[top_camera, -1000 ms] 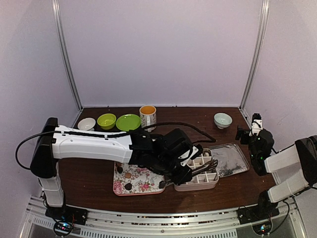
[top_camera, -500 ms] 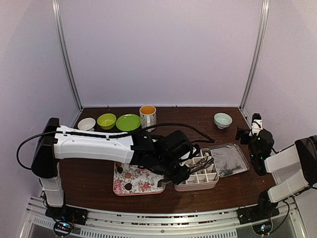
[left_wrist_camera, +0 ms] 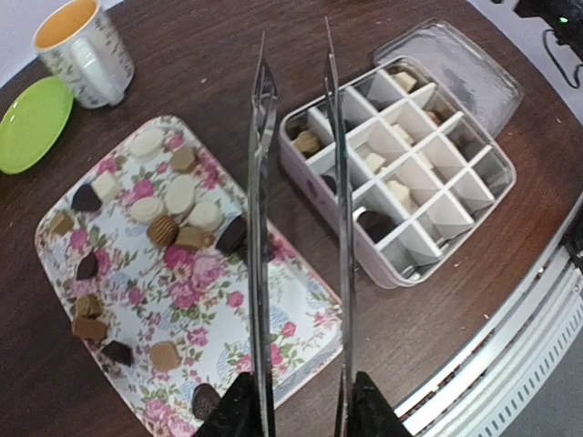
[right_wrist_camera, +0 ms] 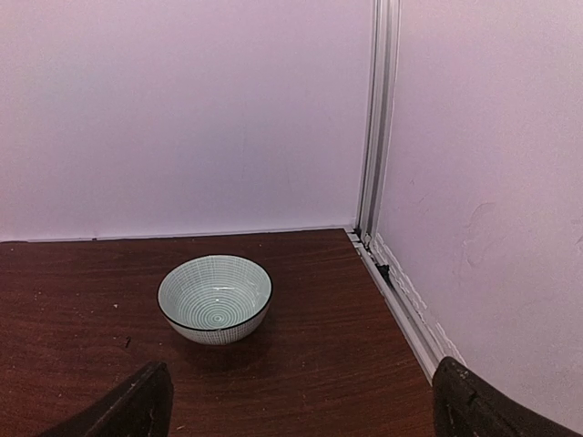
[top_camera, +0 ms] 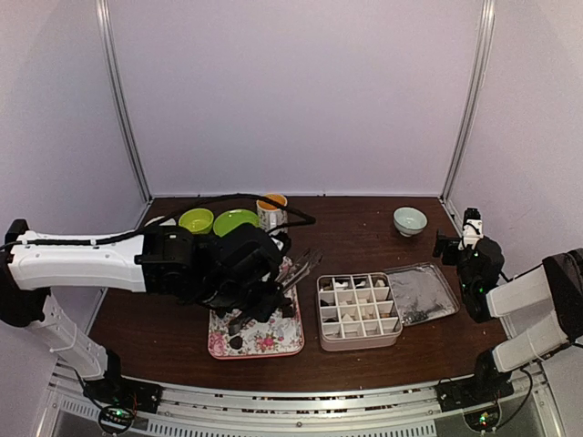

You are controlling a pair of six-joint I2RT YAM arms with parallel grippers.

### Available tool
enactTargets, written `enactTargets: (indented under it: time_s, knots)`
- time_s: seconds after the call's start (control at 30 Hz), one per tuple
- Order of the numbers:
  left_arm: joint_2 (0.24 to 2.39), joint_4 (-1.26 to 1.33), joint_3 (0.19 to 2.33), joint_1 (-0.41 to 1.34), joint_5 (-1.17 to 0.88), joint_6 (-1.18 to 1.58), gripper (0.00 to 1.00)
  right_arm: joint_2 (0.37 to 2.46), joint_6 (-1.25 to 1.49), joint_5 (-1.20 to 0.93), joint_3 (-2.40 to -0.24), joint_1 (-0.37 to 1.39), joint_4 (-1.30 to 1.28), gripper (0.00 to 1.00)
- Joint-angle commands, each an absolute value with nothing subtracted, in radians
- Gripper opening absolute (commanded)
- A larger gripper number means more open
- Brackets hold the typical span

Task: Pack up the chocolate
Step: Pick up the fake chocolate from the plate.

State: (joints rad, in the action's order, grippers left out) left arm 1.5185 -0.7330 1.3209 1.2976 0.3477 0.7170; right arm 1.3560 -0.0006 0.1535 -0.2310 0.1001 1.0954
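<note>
While in the left end effector (left_wrist_camera: 302, 410), tongs (left_wrist_camera: 259, 182) above chocolate (left_wrist_camera: 179, 194).

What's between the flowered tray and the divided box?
Only a narrow strip of bare table, seen in the left wrist view; the tongs hang above it.

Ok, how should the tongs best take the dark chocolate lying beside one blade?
Probably from above, the tongs pinching the dark chocolate top-to-bottom as the left wrist view frames it; a tan piece crowds its picture-left side.
</note>
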Motion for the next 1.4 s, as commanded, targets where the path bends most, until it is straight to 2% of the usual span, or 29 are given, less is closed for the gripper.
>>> enactTargets:
  time_s: [0.0, 0.43, 0.67, 0.8, 1.03, 1.37]
  knots:
    - [1.456, -0.796, 1.19, 1.263, 0.448, 0.92, 0.33, 1.358, 0.0, 0.153, -0.244, 0.094, 1.095, 1.0]
    - [1.368, -0.665, 0.985, 1.217, 0.493, 1.122, 0.31, 1.358, 0.0, 0.154, -0.244, 0.095, 1.095, 1.0]
    - [1.409, -0.657, 0.983, 1.215, 0.466, 1.157, 0.29, 1.358, 0.0, 0.153, -0.245, 0.094, 1.095, 1.0]
    - [1.42, -0.707, 1.021, 1.215, 0.379, 1.11, 0.29, 1.358, 0.0, 0.154, -0.245, 0.094, 1.095, 1.0]
    - [1.41, -0.792, 1.052, 1.225, 0.295, 1.036, 0.33, 1.358, 0.0, 0.154, -0.244, 0.094, 1.095, 1.0]
    - [1.411, -0.79, 1.042, 1.221, 0.356, 1.039, 0.41, 1.358, 0.0, 0.153, -0.244, 0.094, 1.095, 1.0]
